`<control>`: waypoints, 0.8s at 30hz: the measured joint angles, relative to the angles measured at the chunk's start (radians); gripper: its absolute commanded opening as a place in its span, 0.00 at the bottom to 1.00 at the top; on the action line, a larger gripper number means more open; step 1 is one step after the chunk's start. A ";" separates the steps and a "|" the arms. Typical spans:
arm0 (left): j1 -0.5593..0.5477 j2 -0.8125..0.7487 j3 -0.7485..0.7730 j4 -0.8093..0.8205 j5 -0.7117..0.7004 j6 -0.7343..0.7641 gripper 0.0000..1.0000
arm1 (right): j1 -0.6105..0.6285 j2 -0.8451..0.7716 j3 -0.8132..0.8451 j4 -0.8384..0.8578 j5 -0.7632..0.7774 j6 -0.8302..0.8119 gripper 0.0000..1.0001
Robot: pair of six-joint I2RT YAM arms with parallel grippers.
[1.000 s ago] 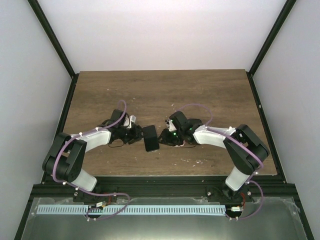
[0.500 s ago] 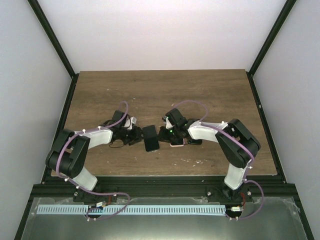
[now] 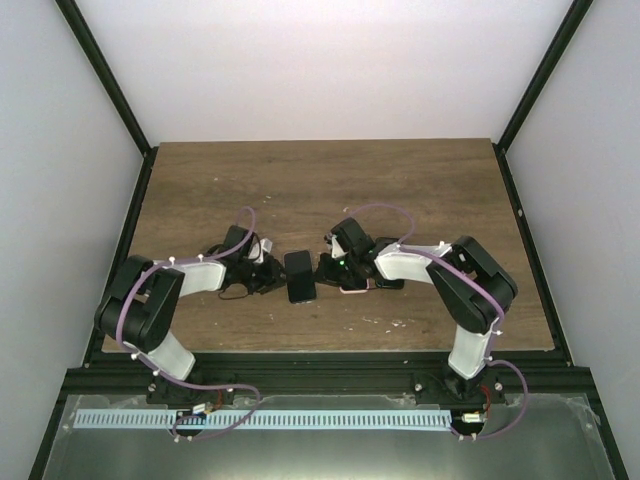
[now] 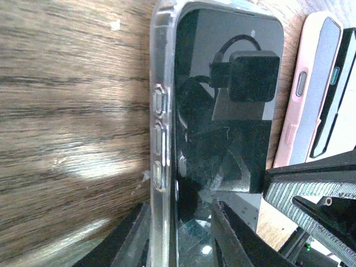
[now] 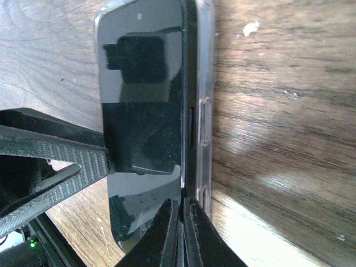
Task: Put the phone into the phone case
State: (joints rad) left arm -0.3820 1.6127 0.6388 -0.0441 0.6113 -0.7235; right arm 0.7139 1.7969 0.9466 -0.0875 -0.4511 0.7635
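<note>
Your right gripper (image 5: 179,233), pinched closed and empty, presses the black glass phone (image 5: 144,111), likely seating it in its clear plastic case (image 5: 203,83). Left of the phone, your left gripper (image 4: 179,217) steadies it; its grip I cannot tell.

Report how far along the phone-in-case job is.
Done: the phone lies in the clear case. In hand: the shut right gripper has its tips at the phone-case seam; the left gripper straddles the left long side. Left: seating that edge, where a dark gap shows.
</note>
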 measured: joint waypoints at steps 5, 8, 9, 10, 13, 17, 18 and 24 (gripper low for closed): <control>0.001 -0.001 -0.021 0.035 0.001 -0.031 0.24 | 0.002 0.005 -0.024 0.041 0.002 0.040 0.01; 0.000 -0.005 -0.034 0.054 -0.003 -0.053 0.21 | 0.006 -0.002 -0.047 0.077 0.010 0.069 0.01; -0.002 -0.005 -0.036 0.058 -0.005 -0.061 0.20 | 0.010 -0.004 -0.052 0.086 0.018 0.076 0.01; -0.004 -0.007 -0.038 0.060 -0.010 -0.067 0.20 | 0.015 -0.005 -0.055 0.090 0.029 0.084 0.01; -0.014 -0.015 -0.040 0.057 -0.033 -0.083 0.19 | 0.026 -0.006 -0.063 0.103 0.056 0.091 0.06; -0.019 -0.027 -0.043 0.044 -0.049 -0.088 0.22 | 0.035 -0.015 -0.065 0.105 0.077 0.073 0.21; -0.019 -0.030 -0.043 0.036 -0.045 -0.088 0.23 | 0.038 -0.023 -0.068 0.105 0.082 0.067 0.24; 0.002 -0.080 -0.032 -0.036 -0.005 -0.076 0.28 | 0.041 -0.111 -0.107 0.074 0.109 0.016 0.35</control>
State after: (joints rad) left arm -0.3801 1.5326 0.6071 -0.0803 0.6064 -0.7998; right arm 0.7547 1.6859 0.8398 -0.0139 -0.3424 0.7795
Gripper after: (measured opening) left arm 0.270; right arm 0.321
